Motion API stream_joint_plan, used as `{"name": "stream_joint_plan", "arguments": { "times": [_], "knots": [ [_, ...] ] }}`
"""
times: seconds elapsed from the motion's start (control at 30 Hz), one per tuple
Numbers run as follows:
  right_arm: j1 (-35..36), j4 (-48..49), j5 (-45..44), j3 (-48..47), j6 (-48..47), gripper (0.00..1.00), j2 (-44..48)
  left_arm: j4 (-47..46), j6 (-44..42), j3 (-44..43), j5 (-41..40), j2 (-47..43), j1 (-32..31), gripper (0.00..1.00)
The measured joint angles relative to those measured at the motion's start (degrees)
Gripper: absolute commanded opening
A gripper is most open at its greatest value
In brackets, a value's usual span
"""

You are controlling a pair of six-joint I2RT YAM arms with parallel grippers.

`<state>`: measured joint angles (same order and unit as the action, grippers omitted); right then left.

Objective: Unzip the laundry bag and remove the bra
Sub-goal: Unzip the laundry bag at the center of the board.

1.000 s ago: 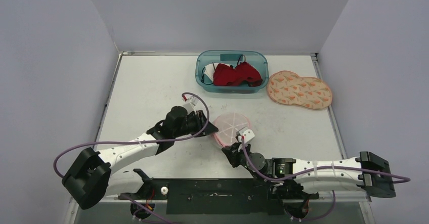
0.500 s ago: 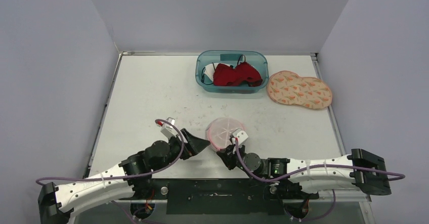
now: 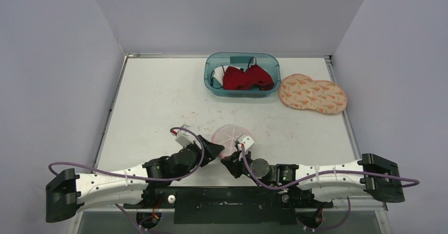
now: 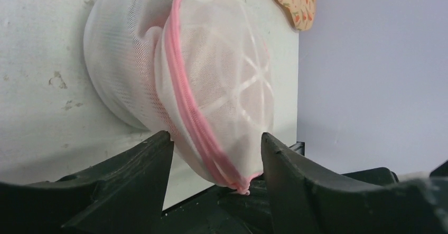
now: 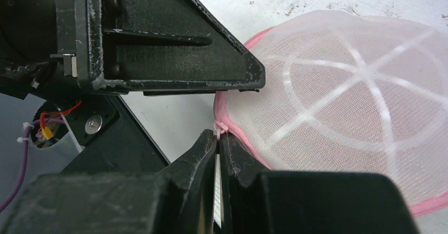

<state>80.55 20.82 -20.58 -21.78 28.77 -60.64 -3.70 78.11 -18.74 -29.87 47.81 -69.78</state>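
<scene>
Table [image 3: 158, 96] — pink-zipped mesh laundry bag [image 4: 222, 86], right gripper [image 5: 218, 140] tight on zip [image 5: 218, 130], left gripper [image 4: 215, 139] wide

Laundry bag [image 3: 230, 137] is a round white mesh dome, pink zipper [image 4: 186, 104] running round the rim, zipped shut, white ribs like spokes. Sits near the front edge of the table [image 3: 158, 96], pinkish inside.

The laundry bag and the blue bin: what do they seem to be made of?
Laundry bag: thin white mesh fabric, matte, likely synthetic; fine weave shows, pink zipper edge. Blue bin: translucent plastic, smooth, slightly glossy; clothes show through its wall.
</scene>
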Motion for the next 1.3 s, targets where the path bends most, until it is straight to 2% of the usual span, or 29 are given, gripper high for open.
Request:
{"name": "stream_joint_plan", "arguments": {
  "times": [0.23,0.3,0.33,0.6,0.87,1.03,1.3],
  "knots": [
    [0.00,0.17,0.48,0.00,0.37,0.05,0.00,-1.25,1.99,-0.31,-1.53,0.20,0.70,0.11],
    [0.00,0.17,0.48,0.00,0.37,0.05,0.00,-1.27,2.40,-0.28,-1.53,0.20,1.01,0.01],
    [0.00,0.15,0.46,0.00,0.37,0.05,0.00,-1.31,2.58,-0.28,-1.49,0.20,1.16,0.00],
    [-0.31,-2.23,-1.25,-0.09,0.46,0.05,0.63,-1.09,2.73,-0.20,-0.79,-0.81,2.78,0.00],
    [-0.33,-9.46,-5.99,-0.02,1.95,0.05,7.10,-1.16,1.95,1.55,2.34,-3.63,7.54,0.00],
    [-1.66,-11.15,-7.26,0.90,2.32,0.05,8.90,-2.21,-1.36,1.57,7.93,-2.69,12.22,0.00],
    [-2.58,-10.40,-6.58,2.10,2.12,0.05,8.72,-6.67,-9.31,0.74,23.19,4.22,24.48,0.00]
  ]
}}
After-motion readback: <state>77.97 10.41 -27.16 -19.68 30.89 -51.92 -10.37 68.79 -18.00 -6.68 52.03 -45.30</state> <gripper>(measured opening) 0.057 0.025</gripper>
